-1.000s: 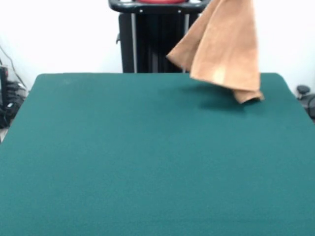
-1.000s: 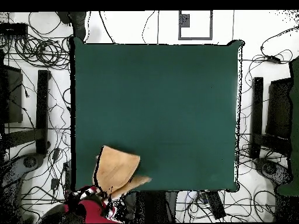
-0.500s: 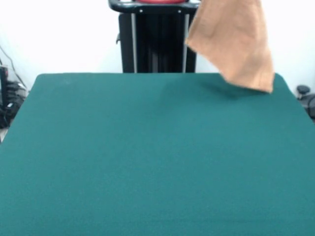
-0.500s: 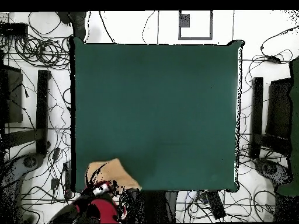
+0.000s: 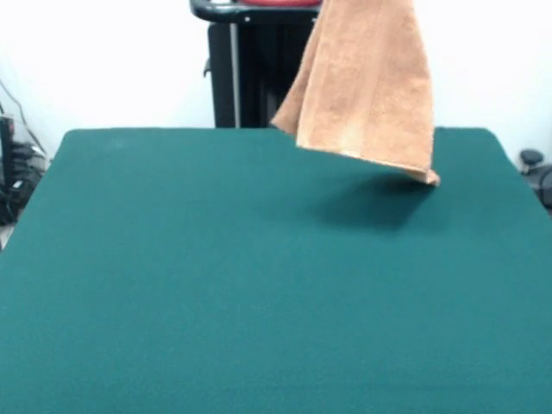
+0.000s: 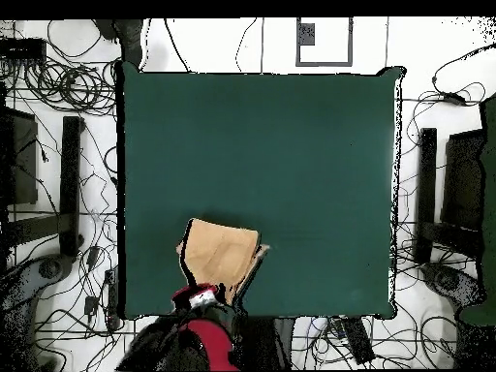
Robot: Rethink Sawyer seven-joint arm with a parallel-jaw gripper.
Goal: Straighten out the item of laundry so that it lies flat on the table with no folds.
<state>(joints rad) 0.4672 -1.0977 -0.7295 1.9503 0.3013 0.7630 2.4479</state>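
Observation:
The item of laundry (image 5: 366, 82), a light orange-tan towel, hangs in the air over the far right part of the green table (image 5: 172, 302). Its top runs out of the front view. Its lowest corner floats just above the cloth and casts a shadow there. It hangs doubled, with a woven band near the lower hem. From overhead the towel (image 6: 223, 254) shows over the table (image 6: 291, 145) near the bottom edge, left of centre. The gripper (image 6: 201, 296) on the red arm sits right below it, shut on the towel's top; the fingers themselves are hidden.
A black post (image 5: 259, 69) stands behind the table's far edge. Tangled cables (image 6: 58, 87) lie on the floor round the table. Black stands (image 6: 70, 184) flank it on both sides, the other stand (image 6: 426, 194) at the right.
The arm has moved in over the table's edge with the towel. The towel has swung left and lower in the front view, and its shadow now falls on the cloth.

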